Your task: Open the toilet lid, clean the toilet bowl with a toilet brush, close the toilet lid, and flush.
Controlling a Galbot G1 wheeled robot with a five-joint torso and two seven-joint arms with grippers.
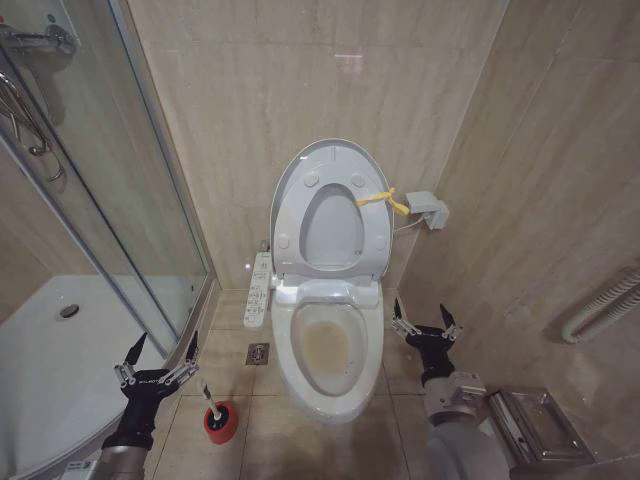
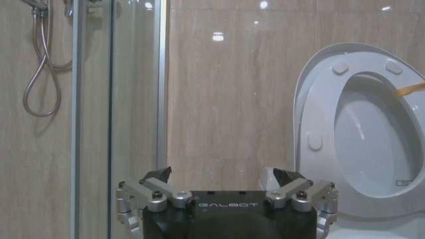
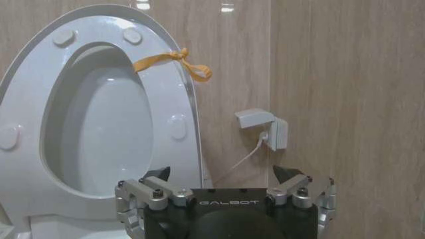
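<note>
- Reaching for the thin white-handled toilet brush point(image 1: 214, 411) in its small red round cup holder point(image 1: 221, 424) looks like the step in hand: the large white glossy oval toilet lid point(image 1: 331, 160) is already up against the beige tiled wall point(image 1: 230, 120), with the white seat ring point(image 1: 334, 225) raised in front of it and the yellow strap point(image 1: 383, 198) tied at its edge.
- The left gripper point(image 1: 156, 373) hovers empty with its fingers spread wide; the brush stands on the tiled floor point(image 1: 330, 440) just beside it, lower and toward the toilet side.
- To do it well, I would lower that gripper straight over the handle, centre the stick between the spread fingers, and close on the upper part so the bristles lift cleanly out of the cup.
- A sideways approach risks tipping the light holder, and the glass shower door point(image 1: 120, 200) is close on the gripper's outer side, so little room is spare there.
- The white ceramic toilet bowl point(image 1: 328, 345) lies open beyond the brush, across from the left gripper; some yellowish staining shows in its basin.
- The right gripper point(image 1: 424, 326) waits empty, fingers spread, just beside the bowl's far rim, with a small grey wall box point(image 1: 428, 208) on the wall above it.
</note>
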